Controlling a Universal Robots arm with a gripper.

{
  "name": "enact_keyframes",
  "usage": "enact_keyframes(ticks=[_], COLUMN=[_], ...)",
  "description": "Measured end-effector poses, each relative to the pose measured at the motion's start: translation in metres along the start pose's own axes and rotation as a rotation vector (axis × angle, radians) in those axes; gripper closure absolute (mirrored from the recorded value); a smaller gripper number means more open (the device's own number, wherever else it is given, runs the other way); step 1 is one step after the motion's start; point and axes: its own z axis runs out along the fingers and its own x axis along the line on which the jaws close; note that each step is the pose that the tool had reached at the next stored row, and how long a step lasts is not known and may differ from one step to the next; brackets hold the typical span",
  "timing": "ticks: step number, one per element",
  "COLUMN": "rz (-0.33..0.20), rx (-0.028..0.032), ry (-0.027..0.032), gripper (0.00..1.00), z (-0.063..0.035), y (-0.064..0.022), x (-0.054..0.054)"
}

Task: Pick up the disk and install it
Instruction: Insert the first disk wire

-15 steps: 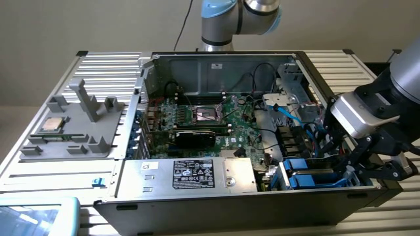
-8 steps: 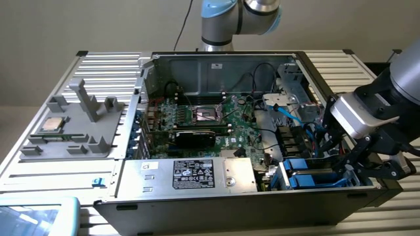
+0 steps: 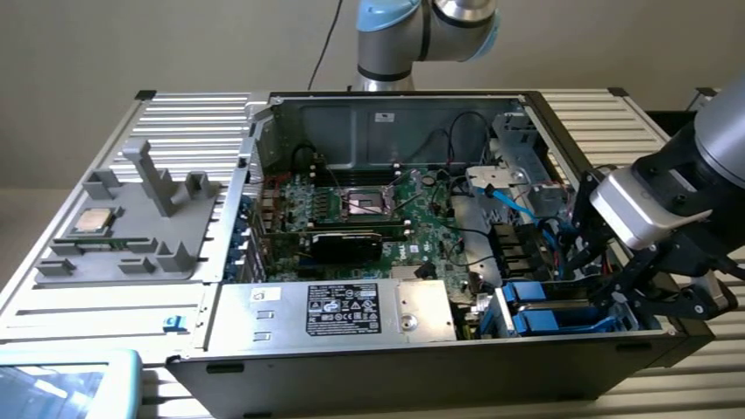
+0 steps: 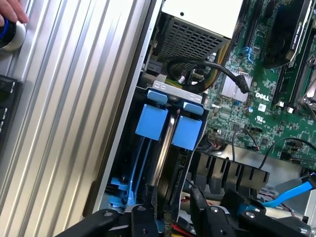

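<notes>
Hand (image 3: 658, 305) hangs over computer case (image 3: 407, 375) on slatted table (image 3: 187, 113).

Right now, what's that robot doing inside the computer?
A robot arm's gripper is at the drive bay in a corner of the open computer case. Two blue disk carriers sit in that bay, just ahead of it. Whether it is gripping a disk, I can't tell.
</notes>
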Motion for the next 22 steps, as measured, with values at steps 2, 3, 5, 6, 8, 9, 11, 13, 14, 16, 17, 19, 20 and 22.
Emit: enact_keyframes(ticks=[2, 3, 5, 6, 8, 9, 11, 13, 14, 16, 17, 19, 20, 22], rz=[-0.002, -0.004, -0.005, -0.006, -0.007, -0.008, -0.009, -0.01, -0.01, -0.011, -0.012, -0.012, -0.012, -0.012], rx=[-0.0015, -0.0024, -0.0045, -0.0057, -0.0082, -0.0097, -0.012, -0.0142, -0.0149, -0.0167, -0.0179, -0.0182, -0.0183, -0.0183], ry=[-0.0015, -0.0022, -0.0035, -0.0043, -0.0054, -0.0063, -0.0073, -0.0084, -0.0088, -0.0094, -0.0098, -0.01, -0.0099, -0.0099], gripper=[0.6, 0.6, 0.6, 0.6, 0.6, 0.6, 0.62, 0.69, 0.81, 0.81, 0.83, 0.83, 0.83, 0.83], z=[0.0004, 0.0006, 0.001, 0.0013, 0.0015, 0.0016, 0.0017, 0.0017, 0.0018, 0.0018, 0.0018, 0.0018, 0.0018, 0.0018], y=[-0.0007, -0.001, -0.0015, -0.0016, -0.0018, -0.0019, -0.0019, -0.002, -0.002, -0.0022, -0.0022, -0.0022, -0.0022, -0.0022], x=[0.0003, 0.0004, 0.0006, 0.0007, 0.0008, 0.0009, 0.0009, 0.0009, 0.0009, 0.0009, 0.001, 0.001, 0.001, 0.0009])
